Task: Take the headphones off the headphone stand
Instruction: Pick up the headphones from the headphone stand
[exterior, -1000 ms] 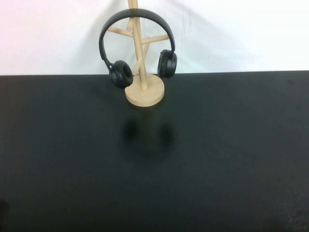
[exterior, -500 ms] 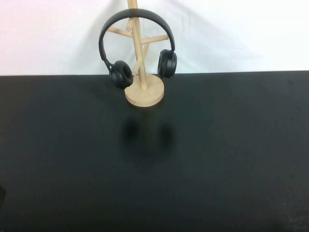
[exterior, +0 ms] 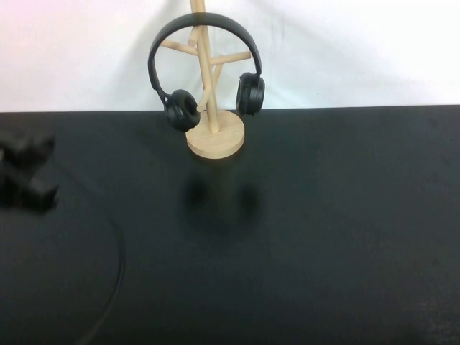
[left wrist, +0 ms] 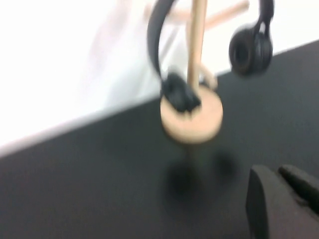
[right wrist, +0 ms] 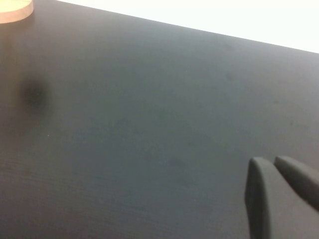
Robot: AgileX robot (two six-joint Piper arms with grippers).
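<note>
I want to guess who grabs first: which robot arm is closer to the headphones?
Left. The left gripper is over the table's left edge, away from the headphones. The right gripper is outside the high view.

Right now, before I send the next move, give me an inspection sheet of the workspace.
Surface: black table, matte, bare across the middle.
Job's things: headphones hang over the wooden stand at the table's far edge, headband across the pegs, cups either side of the post; not yet taken off.
Clutter: nothing seen.
Grippers: left claw over the table's left side, well short of the stand, blurred. Right claw shows only in its own wrist view, low over bare table, fingers close together.
Cables: one black cable curves to the right of the left arm.
Surroundings: plain white wall behind the table.
</note>
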